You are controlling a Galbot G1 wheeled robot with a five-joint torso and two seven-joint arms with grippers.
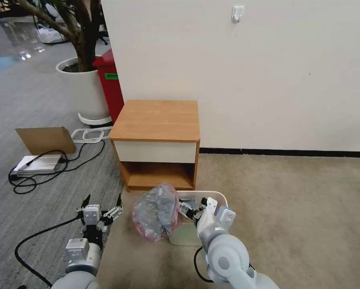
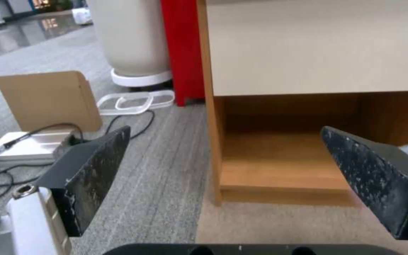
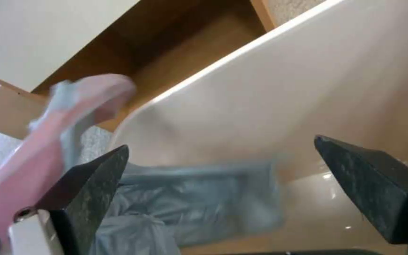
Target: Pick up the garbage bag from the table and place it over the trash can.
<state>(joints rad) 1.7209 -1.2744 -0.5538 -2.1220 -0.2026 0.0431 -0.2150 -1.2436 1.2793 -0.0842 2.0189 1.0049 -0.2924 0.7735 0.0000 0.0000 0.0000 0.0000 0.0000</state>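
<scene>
The garbage bag [image 1: 155, 210], crinkly grey with pinkish-red edges, hangs bunched over the left side of the cream trash can [image 1: 216, 195], which stands on the carpet in front of the table [image 1: 155, 116]. My right gripper [image 1: 194, 208] is open above the can's mouth, just right of the bag. In the right wrist view, grey bag plastic [image 3: 204, 198] lies inside the can [image 3: 284, 88] between the open right gripper [image 3: 220, 148] fingers, holding nothing. My left gripper [image 1: 102, 200] is open and empty left of the bag, facing the table [image 2: 317, 53].
A white planter [image 1: 81, 88] and a tall red bin [image 1: 109, 84] stand left of the table. A cardboard sheet [image 1: 45, 138], a metal box [image 1: 37, 164] and black cables [image 1: 47, 176] lie on the grey floor at left. Open carpet [image 1: 292, 208] lies at right.
</scene>
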